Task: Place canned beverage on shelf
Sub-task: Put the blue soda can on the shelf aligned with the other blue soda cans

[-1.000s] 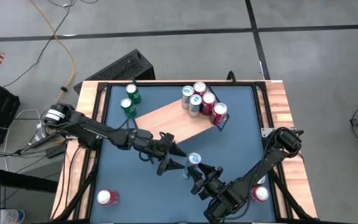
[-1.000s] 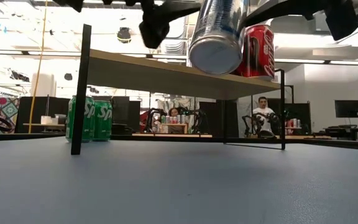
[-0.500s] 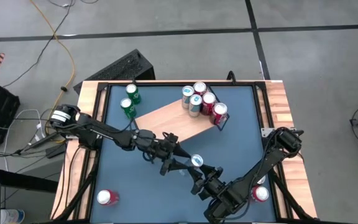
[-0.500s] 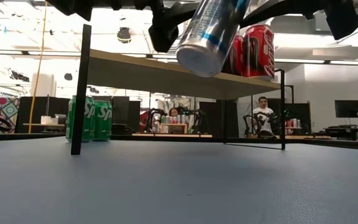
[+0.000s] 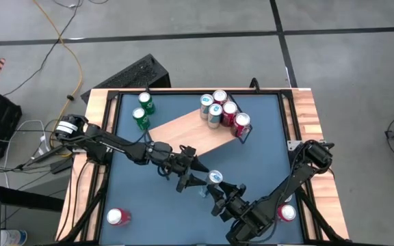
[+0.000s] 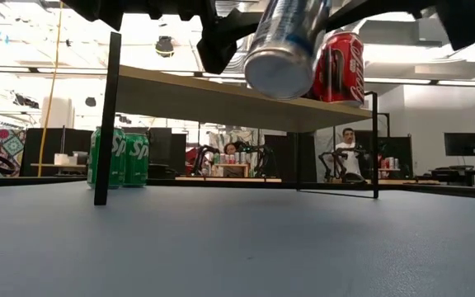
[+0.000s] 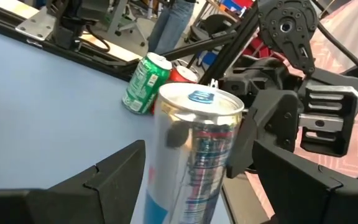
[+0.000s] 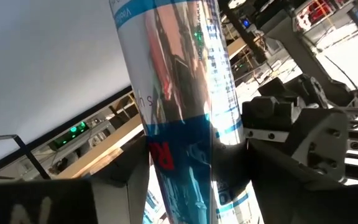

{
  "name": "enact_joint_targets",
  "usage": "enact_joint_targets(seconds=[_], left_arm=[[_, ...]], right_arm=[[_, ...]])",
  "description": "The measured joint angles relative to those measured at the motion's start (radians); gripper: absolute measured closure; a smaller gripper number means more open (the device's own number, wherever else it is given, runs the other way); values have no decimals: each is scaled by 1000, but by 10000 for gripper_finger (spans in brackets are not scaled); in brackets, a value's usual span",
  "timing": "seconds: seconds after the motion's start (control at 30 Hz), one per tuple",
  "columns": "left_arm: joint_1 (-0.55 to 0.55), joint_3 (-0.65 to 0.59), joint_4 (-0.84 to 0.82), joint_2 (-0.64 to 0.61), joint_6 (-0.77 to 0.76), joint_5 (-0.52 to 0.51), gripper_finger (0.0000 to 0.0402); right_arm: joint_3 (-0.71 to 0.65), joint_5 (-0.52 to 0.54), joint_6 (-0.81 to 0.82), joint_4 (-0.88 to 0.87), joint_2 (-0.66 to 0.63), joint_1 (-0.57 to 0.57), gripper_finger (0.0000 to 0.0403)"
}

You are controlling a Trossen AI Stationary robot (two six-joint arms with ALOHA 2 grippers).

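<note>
— Starting at the left fingers (image 7: 114,177): what did they have?
— They were loosely around the silver-and-blue can (image 7: 194,149), held in the air above the bench (image 5: 265,157), at about 5 o'clock from the shelf (image 5: 183,133). The right fingers (image 8: 98,199) gripped it.
— How would it handle?
— Probably slick and thin-walled, easily dented. I would grip mid-body, lightly.
— Any writing?
— A red patch, unreadable. The green cans (image 6: 120,157) at the bench's 11 o'clock showed "Sp". The red can (image 6: 340,70) on the shelf bore white script.
</note>
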Motion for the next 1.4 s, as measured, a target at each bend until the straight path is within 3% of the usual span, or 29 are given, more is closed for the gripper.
enact_joint_targets(seconds=[1.1, 1.4], left_arm=[[-1, 1, 47, -1, -7, 42, 121], [0, 1, 47, -1, 12, 51, 195]], right_arm=[[96, -65, -121, 134, 0, -56, 179], [95, -76, -113, 146, 0, -59, 179]])
